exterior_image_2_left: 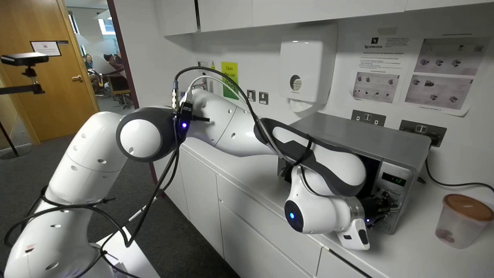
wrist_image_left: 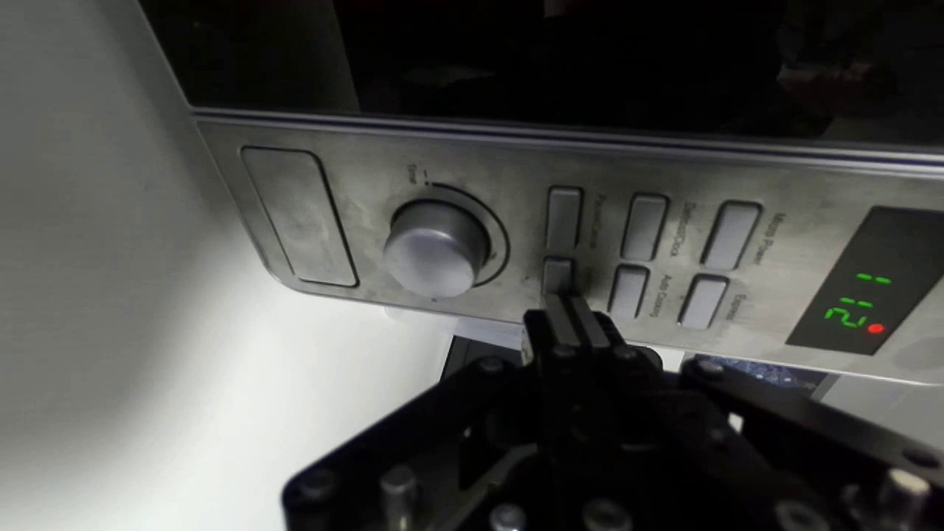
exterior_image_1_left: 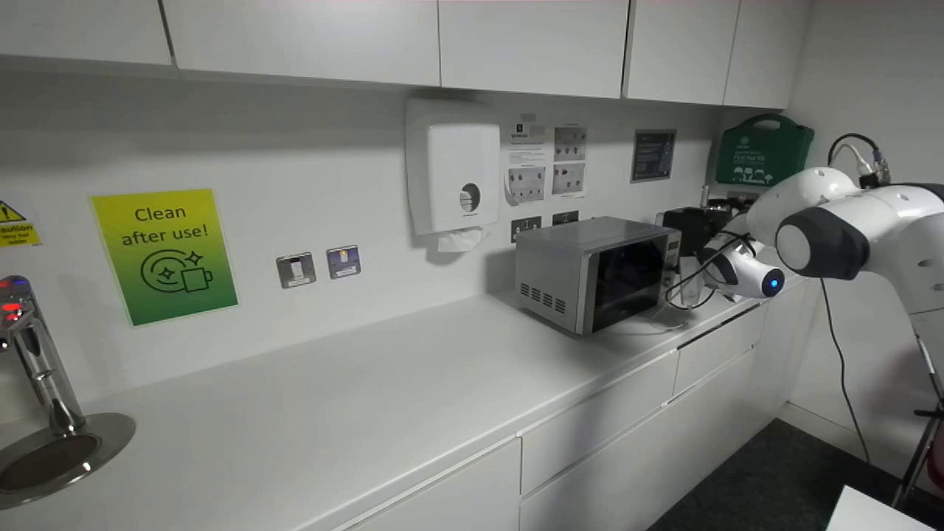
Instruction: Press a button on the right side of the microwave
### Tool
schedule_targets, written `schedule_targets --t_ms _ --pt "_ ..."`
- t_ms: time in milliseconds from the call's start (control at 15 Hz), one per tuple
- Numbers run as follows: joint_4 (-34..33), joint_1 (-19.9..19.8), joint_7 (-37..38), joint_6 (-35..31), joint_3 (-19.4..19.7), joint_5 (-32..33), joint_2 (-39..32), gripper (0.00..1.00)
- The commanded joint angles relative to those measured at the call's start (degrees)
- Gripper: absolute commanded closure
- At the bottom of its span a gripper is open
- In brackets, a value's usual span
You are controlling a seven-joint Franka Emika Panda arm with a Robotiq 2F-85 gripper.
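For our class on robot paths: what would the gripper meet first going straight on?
Probably the lower button beside the knob in the wrist view; whether the gripper touches it now is unclear.

1. White cupboards (exterior_image_1_left: 302, 37) are hanging on a pale wall (exterior_image_1_left: 317, 177) above a white counter (exterior_image_1_left: 354, 383).
2. Shadow (exterior_image_1_left: 295, 96) is darkening the wall just under them.
3. A dark floor (exterior_image_1_left: 759, 472) is spreading below white drawers (exterior_image_1_left: 605, 420).
4. A bright window (exterior_image_2_left: 107, 26) is showing past a wooden door (exterior_image_2_left: 50, 88).
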State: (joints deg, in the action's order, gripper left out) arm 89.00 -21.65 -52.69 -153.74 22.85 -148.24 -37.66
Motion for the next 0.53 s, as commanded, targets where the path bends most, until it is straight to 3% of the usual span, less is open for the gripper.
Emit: schedule_targets --t_ms 0,467 --pt "5.44 1.08 -3.12 5.5 -0.14 -0.13 4.15 1.0" --pt "10.81 2.27 -2.09 12.22 1.5 1.44 8.13 1.0"
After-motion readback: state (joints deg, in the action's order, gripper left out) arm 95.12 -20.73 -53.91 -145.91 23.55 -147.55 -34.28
